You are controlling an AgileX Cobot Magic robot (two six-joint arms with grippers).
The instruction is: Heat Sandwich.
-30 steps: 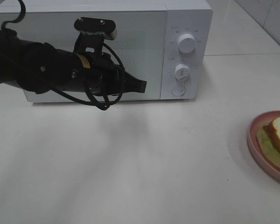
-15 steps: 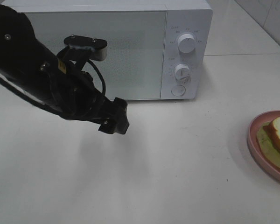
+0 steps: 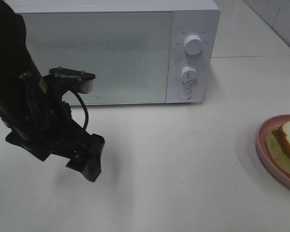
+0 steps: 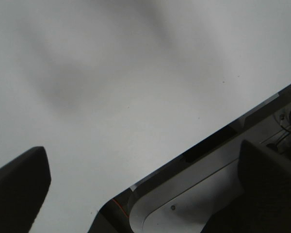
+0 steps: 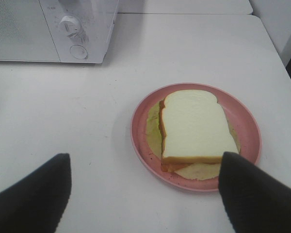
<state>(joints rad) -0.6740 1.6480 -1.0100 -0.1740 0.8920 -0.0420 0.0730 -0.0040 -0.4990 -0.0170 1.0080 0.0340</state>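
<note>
The plate [image 5: 196,137] is round and pink and holds the sandwich [image 5: 196,128], lying flat with a white bread slice on top, a tan-brown crust edge, and a pale yellow-green leaf spread beneath it. The plate sits on the white table [image 3: 183,164], well apart from the microwave [image 3: 121,48], on my right side. The microwave's door is shut, and I cannot see into it.

My left gripper [image 3: 87,162] stands over bare table in front of the microwave. Its fingers [image 4: 17,182] are spread wide with nothing between them and nothing touched. My right gripper [image 5: 145,194] hovers above the near edge of the plate, its fingers [image 5: 254,199] wide apart and empty, one to each side of the view. I cannot tell whether either tip touches the plate rim.

The high camera shows the microwave front, partly hidden behind my left arm, with its two knobs [image 3: 193,44] and a round button below them, but only a cut-off sliver of the plate and sandwich at its right edge, and my right gripper not at all. My right wrist camera shows the whole plate and only the microwave's control corner. My left wrist camera shows table, the finger tips, and part of a pale frame beyond the table edge.
</note>
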